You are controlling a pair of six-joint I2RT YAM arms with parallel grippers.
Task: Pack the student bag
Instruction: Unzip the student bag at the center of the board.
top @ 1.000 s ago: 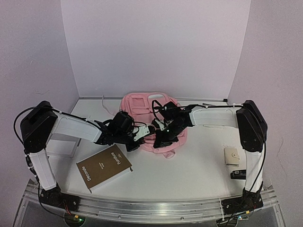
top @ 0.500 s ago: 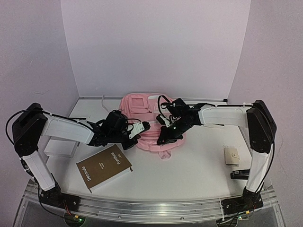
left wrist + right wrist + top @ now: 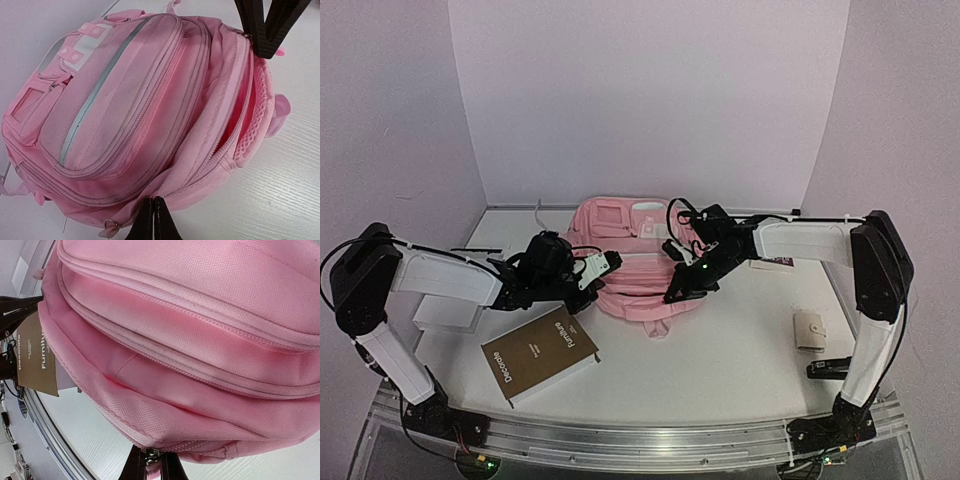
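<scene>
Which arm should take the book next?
Left, probably. The book lies on that arm's side, just nearer than the left pincer, which is shut at the bag's edge. The right pincer is across the bag, clamped on a zip pull.

The top external camera sat above and behind the arm bases [image 3: 430,412], facing forward and down. It was far enough back to take in the whole surface [image 3: 740,350] up to the rear wall [image 3: 650,100]. The left wrist camera looked past its own left gripper [image 3: 152,205] (fingertips at the bottom edge) at close range onto the front pockets of the student bag [image 3: 130,115]. The right gripper [image 3: 263,47] entered that view at the top. The right wrist camera was even nearer and rolled sideways, so the bag filled the frame and a brown book [image 3: 35,355] showed at the left margin. All three views shared the bag; the overhead and right wrist views also shared the book.
</scene>
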